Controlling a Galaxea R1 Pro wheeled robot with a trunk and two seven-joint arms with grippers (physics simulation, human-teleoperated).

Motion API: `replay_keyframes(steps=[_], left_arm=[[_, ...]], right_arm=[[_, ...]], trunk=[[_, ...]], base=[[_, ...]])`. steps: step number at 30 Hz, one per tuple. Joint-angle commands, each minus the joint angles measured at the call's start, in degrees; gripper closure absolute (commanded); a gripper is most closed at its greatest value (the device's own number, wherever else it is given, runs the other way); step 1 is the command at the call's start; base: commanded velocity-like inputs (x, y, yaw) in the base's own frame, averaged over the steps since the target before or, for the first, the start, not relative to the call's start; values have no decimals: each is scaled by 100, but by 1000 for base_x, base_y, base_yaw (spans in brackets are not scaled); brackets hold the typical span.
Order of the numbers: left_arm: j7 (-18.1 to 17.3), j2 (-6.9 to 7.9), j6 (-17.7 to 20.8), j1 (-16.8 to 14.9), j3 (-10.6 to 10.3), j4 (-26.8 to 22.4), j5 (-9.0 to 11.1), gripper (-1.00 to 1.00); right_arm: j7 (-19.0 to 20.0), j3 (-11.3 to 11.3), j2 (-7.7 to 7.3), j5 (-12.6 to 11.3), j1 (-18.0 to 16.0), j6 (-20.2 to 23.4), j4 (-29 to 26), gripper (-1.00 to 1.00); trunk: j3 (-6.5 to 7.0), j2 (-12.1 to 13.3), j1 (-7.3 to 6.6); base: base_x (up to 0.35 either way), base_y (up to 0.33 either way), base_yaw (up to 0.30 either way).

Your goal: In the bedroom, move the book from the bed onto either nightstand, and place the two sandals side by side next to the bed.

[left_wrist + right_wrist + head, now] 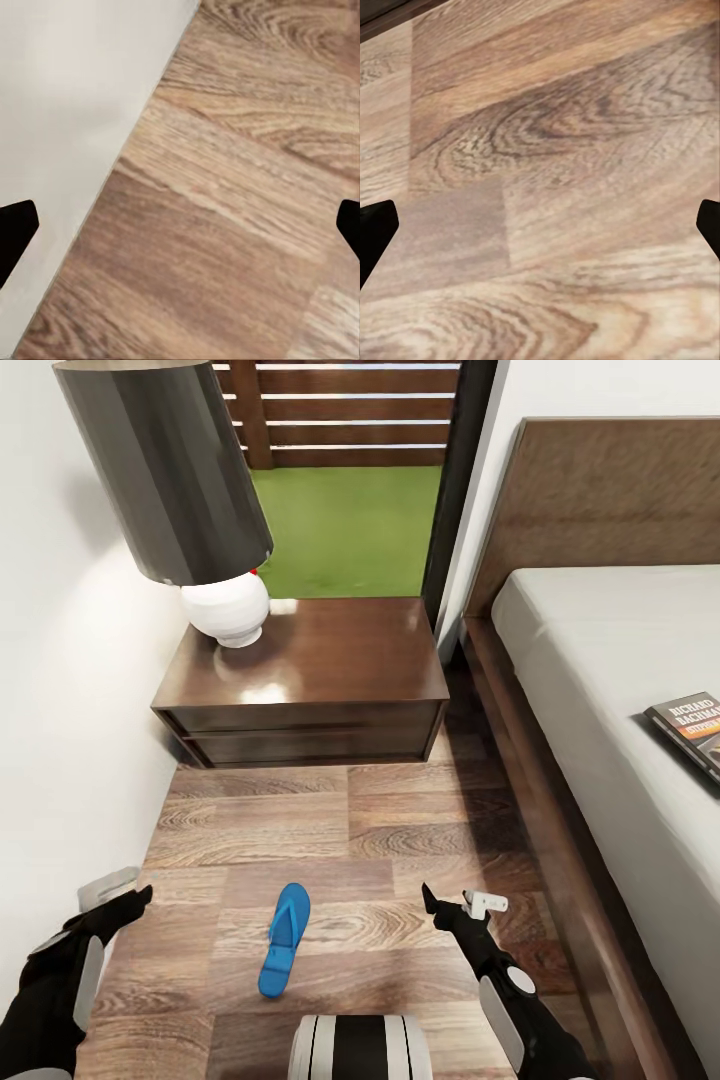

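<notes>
While both my arms hang low over the plank floor, my left gripper and right gripper are spread wide, holding nothing. One blue sandal lies between them; the book rests on the bed, beside the nightstand.

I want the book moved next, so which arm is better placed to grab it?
Probably the right. The book lies on the bed on the robot's right, nearer the open right claw.
</notes>
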Motion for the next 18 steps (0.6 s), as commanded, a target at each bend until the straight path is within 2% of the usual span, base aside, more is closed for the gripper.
replay_keyframes(steps=[1,2,5,7,8,9,12,13,14,18], left_arm=[[-23,66,33,0,15,-8,-1,-100],[-27,283,37,3,27,8,-10,-100],[-25,569,30,10,44,64,-21,-100],[-26,832,15,13,45,193,-61,-100],[-28,917,7,13,37,259,-132,-100],[-36,986,-2,14,28,326,-329,-100],[-84,992,-4,14,-9,388,-670,-100],[-130,933,-3,15,-53,399,-739,-100],[-234,796,-7,15,-174,409,-802,-100],[-404,629,-11,15,-545,421,-846,-100]], right_arm=[[54,-22,6,-60,-2,-5,6,-100],[54,-21,7,-60,-2,-3,7,-100],[54,-24,3,-60,-2,-2,7,-100],[54,-27,1,-62,-2,-2,3,-100],[54,-28,-1,-63,-2,-2,2,-100],[54,-28,-1,-66,-2,-2,2,-100],[54,-29,-1,-68,-2,-2,0,-100],[54,-29,-1,-68,-2,-2,-1,-100],[54,-29,-1,-66,-2,-2,1,-100],[54,-29,-1,-61,-2,-2,0,-100]], trunk=[[-3,-1,-1],[-3,-1,-1],[-3,-1,-1],[-3,-1,-1],[-3,-1,-1],[-3,-1,-1],[-3,-1,-1],[-3,-1,-1],[-3,-1,-1],[-3,-1,-1]], base=[[0,0,0],[0,0,0],[0,0,0],[0,0,0],[0,0,0],[0,0,0],[0,0,0],[0,0,0],[0,0,0],[0,0,0]])
